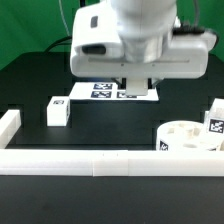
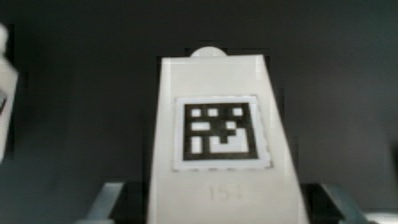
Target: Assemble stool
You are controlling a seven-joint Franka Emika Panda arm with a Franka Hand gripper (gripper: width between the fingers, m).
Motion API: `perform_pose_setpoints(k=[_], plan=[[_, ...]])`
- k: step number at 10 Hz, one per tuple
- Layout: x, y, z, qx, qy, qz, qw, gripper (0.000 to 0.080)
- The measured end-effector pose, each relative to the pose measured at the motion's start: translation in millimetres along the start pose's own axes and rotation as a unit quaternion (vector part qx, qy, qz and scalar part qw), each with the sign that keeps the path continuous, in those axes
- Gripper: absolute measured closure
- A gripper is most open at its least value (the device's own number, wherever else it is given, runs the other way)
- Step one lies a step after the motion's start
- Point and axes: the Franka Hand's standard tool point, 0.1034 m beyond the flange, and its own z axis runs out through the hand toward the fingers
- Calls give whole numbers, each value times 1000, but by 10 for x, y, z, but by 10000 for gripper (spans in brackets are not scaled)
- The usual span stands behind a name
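- Our gripper [image 2: 222, 200] is clamped on a white stool leg [image 2: 222, 110]. Its fingers [image 2: 116, 197] press the leg's two flanks near one end, and the tag faces the wrist camera.
- In the exterior view we hang above the marker board [image 1: 125, 92].
- The round seat [image 1: 188, 137] rests on the surface [image 1: 100, 125] toward the exterior view's right, well apart from us. A second leg [image 1: 214, 124] is at it, though we cannot tell whether it is socketed.
- A third leg [image 1: 57, 111] rests toward the left.
- Most of the held leg juts beyond the fingers, so we judge it could pivot when it meets a socket rim.
- A tilted entry might jam, or shove the seemingly loose seat toward the front rail [image 1: 100, 162].
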Motion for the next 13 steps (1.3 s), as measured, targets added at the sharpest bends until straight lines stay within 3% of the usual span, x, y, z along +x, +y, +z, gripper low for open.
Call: perform_pose_setpoints(k=[5,7,8,10,12,13], plan=[[176,-27,-2,6,176,2,984,462],[154,-175,-276,5,219,-9,976,462],[233,-201,-415,2,269,-12,963,462],[244,-173,-357,0,321,-10,947,462],[339,-178,-419,-7,396,-13,918,462],[383,-233,-466,-10,401,-24,916,462]])
